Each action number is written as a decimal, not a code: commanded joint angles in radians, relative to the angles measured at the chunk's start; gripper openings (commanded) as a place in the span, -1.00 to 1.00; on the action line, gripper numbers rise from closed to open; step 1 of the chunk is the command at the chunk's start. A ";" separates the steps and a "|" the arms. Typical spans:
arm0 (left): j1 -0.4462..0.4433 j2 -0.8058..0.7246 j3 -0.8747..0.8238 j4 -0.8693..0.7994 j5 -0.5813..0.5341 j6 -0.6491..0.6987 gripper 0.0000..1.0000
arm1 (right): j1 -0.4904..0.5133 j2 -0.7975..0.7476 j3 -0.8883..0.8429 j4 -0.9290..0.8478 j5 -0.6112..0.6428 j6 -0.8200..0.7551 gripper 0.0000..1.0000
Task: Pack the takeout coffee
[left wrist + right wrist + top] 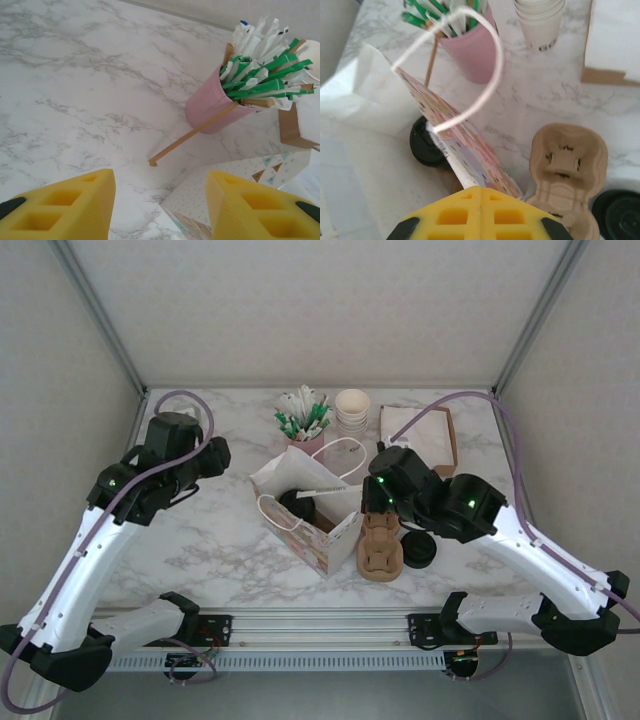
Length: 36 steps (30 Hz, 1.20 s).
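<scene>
The marble table is sitting boxed in by pale walls on three sides. Its widest bare stretch is lying on the left, around the left arm. The right arm is reaching into the crowded middle.

The paper bag is standing open at the centre, its white loop handle arching up. The takeout coffee is sitting inside the bag. Only part of its black lid and brown cup is showing past the patterned bag wall.

The napkin box is lying at the back right, cut off by the frame in the wrist view. The cardboard carrier is resting just beside the bag's right corner, with a loose black lid close on its right.

A stack of cream cups and a pink cup of stirrers are crowding the back edge.

The left gripper is hanging partly spread and empty above bare marble near the bag's corner. The right gripper is hovering over the bag's edge with its fingers pinching the end of a white paper-wrapped straw.

A wooden stirrer is leaning out of the pink cup.
</scene>
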 commanded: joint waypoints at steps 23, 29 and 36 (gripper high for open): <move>0.113 0.031 -0.045 0.001 0.007 0.090 -0.03 | 0.088 0.212 0.530 -0.432 0.095 -0.497 -1.00; 0.117 0.053 -0.035 -0.013 0.013 0.111 -0.04 | 0.089 0.236 0.593 -0.498 0.086 -0.517 -1.00; 0.127 0.090 -0.020 -0.025 0.033 0.126 -0.04 | 0.089 0.325 0.578 -0.511 -0.003 -0.536 -1.00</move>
